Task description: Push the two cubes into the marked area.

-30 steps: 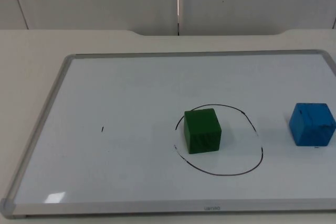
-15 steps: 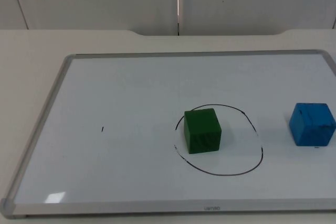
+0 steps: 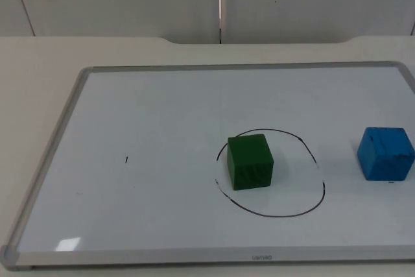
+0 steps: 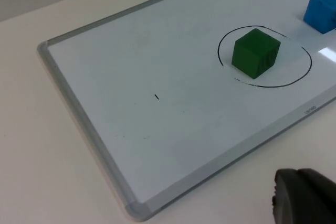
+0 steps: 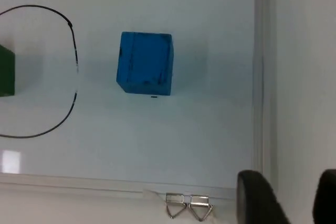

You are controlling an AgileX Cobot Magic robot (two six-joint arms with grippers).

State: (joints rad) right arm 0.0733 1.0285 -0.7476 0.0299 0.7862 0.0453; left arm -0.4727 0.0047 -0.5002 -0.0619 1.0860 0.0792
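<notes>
A green cube (image 3: 250,161) stands inside the black drawn circle (image 3: 272,215) on the whiteboard (image 3: 58,141), toward the circle's left side. The blue cube (image 3: 386,153) rests on the board outside the circle, to its right. The left wrist view takes in the green cube (image 4: 255,52), the circle (image 4: 273,85) and the blue cube (image 4: 321,10) from well off the board's near corner; my left gripper (image 4: 304,195) is shut and waits there. My right gripper (image 5: 294,203) is closing as it moves over the board's right edge, apart from the blue cube (image 5: 145,63), with nothing between its fingers.
The whiteboard's metal frame (image 5: 260,77) runs beside the right gripper. Two small metal clips (image 5: 189,205) lie on the table just off the board's edge. A short pen mark (image 3: 126,159) sits on the left half of the board. The grey partition rises behind the table.
</notes>
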